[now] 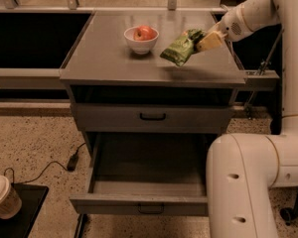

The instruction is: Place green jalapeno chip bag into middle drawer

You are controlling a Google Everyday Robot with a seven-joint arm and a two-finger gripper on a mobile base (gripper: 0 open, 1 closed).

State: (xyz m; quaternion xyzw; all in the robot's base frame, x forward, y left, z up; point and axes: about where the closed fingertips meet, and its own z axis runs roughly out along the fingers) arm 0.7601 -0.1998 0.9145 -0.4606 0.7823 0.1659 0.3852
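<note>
The mottled green jalapeno chip bag [180,48] hangs pinched in the pale yellowish gripper [198,40] above the grey cabinet top [104,58], right side. 1 red apple [145,32] fills a white bowl [140,44]. The middle drawer [149,170] is grey, dark inside; the room floor [35,143] is speckled beige.

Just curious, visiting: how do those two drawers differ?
The upper drawer is shut; the middle drawer is pulled out. The upper drawer shows only its front panel; the middle drawer also shows its dark floor and side walls. Both are grey with small black handles. The gripper holds the green jalapeno chip bag above the tabletop.
</note>
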